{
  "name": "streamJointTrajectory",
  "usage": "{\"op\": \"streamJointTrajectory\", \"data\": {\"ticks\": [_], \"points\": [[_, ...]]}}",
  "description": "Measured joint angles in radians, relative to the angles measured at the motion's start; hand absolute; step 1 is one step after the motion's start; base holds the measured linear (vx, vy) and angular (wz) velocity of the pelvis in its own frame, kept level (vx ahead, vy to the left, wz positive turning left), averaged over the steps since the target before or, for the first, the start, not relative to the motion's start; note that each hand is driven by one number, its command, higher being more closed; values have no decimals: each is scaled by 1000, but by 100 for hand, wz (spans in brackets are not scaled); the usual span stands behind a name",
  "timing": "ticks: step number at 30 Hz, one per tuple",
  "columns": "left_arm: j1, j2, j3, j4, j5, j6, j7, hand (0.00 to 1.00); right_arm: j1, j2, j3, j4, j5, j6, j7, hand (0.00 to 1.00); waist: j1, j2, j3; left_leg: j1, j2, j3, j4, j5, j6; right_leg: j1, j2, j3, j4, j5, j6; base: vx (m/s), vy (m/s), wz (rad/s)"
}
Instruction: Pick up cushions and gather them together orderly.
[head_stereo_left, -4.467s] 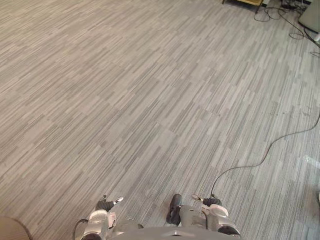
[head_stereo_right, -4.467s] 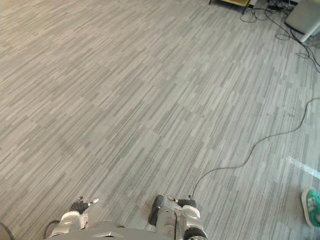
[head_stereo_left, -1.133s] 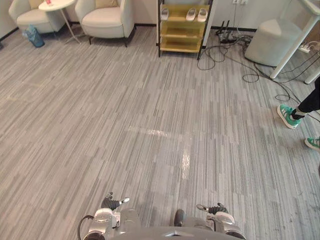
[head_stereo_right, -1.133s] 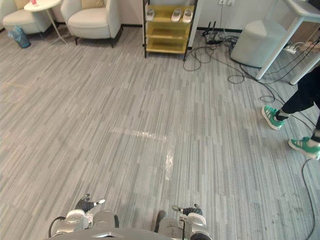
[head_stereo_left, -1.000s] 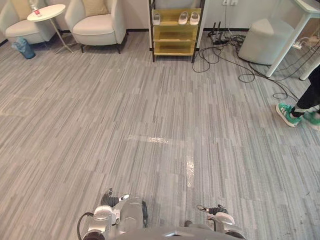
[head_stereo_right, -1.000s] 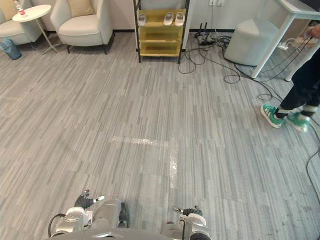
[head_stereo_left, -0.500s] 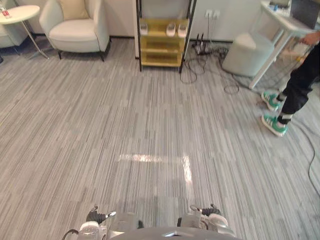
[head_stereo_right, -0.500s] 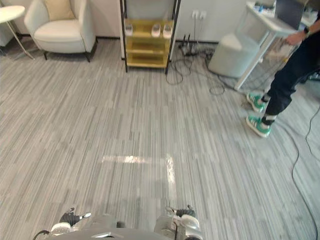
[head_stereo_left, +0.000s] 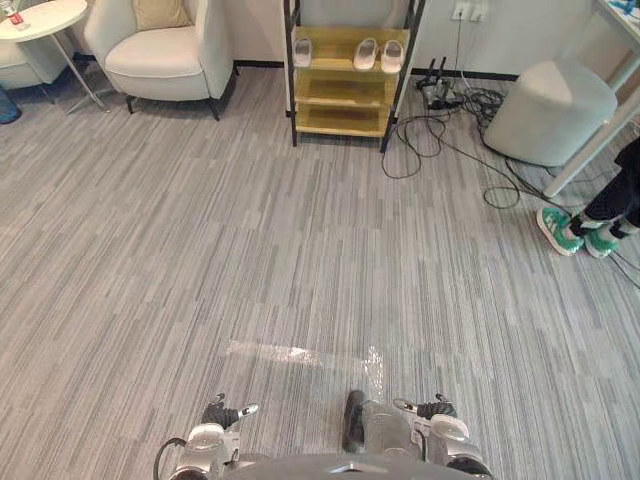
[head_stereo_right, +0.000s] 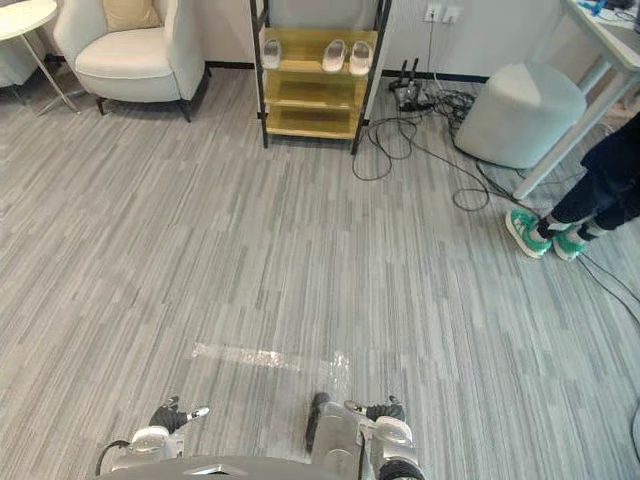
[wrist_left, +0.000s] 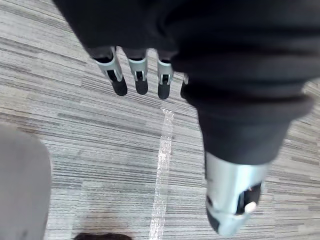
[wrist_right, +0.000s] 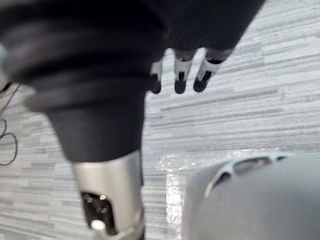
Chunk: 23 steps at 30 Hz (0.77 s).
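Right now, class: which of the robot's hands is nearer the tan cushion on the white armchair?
Left. The left hand is far across the floor from the cushion but on its side; the right hand is further right, so farther away.

Cushion (head_stereo_left: 160, 12) on armchair (head_stereo_left: 165, 62), L of shelf (head_stereo_left: 348, 92)

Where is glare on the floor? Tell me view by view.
Left eye view: a bright glint streaks the floor. Left wrist view: a shiny strip gleams past the left hand. Right wrist view: a glittering patch past the right hand.
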Motion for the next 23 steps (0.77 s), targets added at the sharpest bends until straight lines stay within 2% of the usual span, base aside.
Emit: {"op": "streamJointTrajectory", "data": {"ticks": [1, 3, 4, 5, 6, 7, 8, 9, 10, 11, 12, 13, 15, 17, 20, 23], "points": [[-3, 2, -12, 0, 4, 0, -1, 0, 1, -4, 0, 14, 2, -3, 0, 0, -1, 4, -2, -50, 9, -17, 109, 35, -33, 45, 16, -17, -52, -7, 0, 373, -135, 32], [-8, 3, -17, -2, 4, 0, -3, 0, 13, -2, 5, 15, 4, -3, 0, 0, 5, 6, -2, -120, 11, -16, 259, 110, -63, 103, 29, -22, -118, -5, 0, 301, -77, 16], [-9, 5, -19, -6, 4, -4, -7, 0, 28, 0, 10, 16, 14, -4, 1, 0, 18, 6, -4, -194, 11, -5, 428, 218, -88, 169, 31, -25, -181, 1, -1, 274, -21, 3], [-7, 5, -30, -6, 4, -13, -10, 0, 38, 2, 9, 18, 21, -4, 1, 0, 19, 9, -5, -252, 28, 23, 547, 156, -66, 210, 33, -32, -217, 2, -2, 265, -8, 6], [-7, 4, -35, -7, 3, -17, -18, 0, 43, -3, 7, 18, 25, -3, 1, 0, 17, 16, -8, -299, 44, 67, 605, 89, -38, 248, 33, -36, -243, 3, 1, 258, 19, 9], [-6, 3, -36, -11, 3, -18, -23, 0, 43, -6, 7, 19, 28, -3, 1, 0, 17, 19, -10, -324, 52, 99, 618, 50, -24, 276, 30, -35, -262, 6, 5, 276, 60, 8], [-4, 4, -36, -22, 3, -22, -23, 0, 57, -8, 7, 23, 40, -3, 0, 0, 18, 18, -9, -361, 54, 148, 595, -8, -9, 321, 15, -32, -285, 16, 21, 264, 89, -1], [0, 4, -38, -26, 3, -25, -23, 0, 59, -7, 7, 25, 41, -3, 0, 0, 19, 18, -9, -383, 53, 168, 556, -34, -9, 335, 5, -29, -288, 19, 27, 217, 157, -8], [5, 5, -44, -41, 2, -26, -22, 0, 60, -6, 6, 25, 46, -4, 0, 0, 20, 19, -8, -408, 49, 188, 443, -51, -10, 349, -11, -23, -287, 21, 33, 147, 168, -10], [5, 6, -56, -42, 3, -26, -21, 0, 62, -8, 5, 23, 51, -4, 0, 0, 20, 27, -9, -415, 46, 195, 265, -19, -11, 358, -17, -16, -286, 17, 59, 192, 290, -8], [-1, 6, -72, -40, -5, -25, -21, 0, 62, -9, -1, 17, 59, -4, -2, 0, 24, 34, -10, -408, 26, 196, 126, 23, 2, 365, -23, 4, -284, -9, 106, 143, 240, -2], [-3, 14, -77, -40, -6, -24, -19, 0, 64, 3, 4, 17, 60, -4, -2, 0, 23, 24, -8, -391, 0, 199, 97, 35, 8, 359, -40, 23, -294, -9, 107, 128, 221, 10], [-9, 40, -88, -40, -8, -24, -19, 0, 68, 28, 0, 20, 61, -4, -2, 0, 19, -24, -11, -375, -60, 193, 30, 65, 30, 364, -64, 59, -333, -9, 105, 121, 143, 35], [-12, 43, -84, -40, -17, -23, -18, 0, 67, 30, -4, 23, 60, -4, -3, 0, 25, -38, -14, -376, -83, 188, 29, 70, 37, 373, -75, 88, -353, -3, 96, 91, 123, 27], [-4, 45, -55, -32, -20, -22, -16, 0, 67, 32, -21, 21, 59, -6, -3, 0, 27, -31, -11, -329, -93, 196, -12, 76, 41, 401, -80, 102, -362, 1, 95, 42, 21, -5], [2, 46, -40, -27, -20, -22, -15, 0, 68, 34, -34, 21, 59, -7, -3, 0, 25, -32, -16, -298, -98, 202, -93, 119, 33, 396, -79, 103, -375, 3, 98, -8, -43, -8]]}}
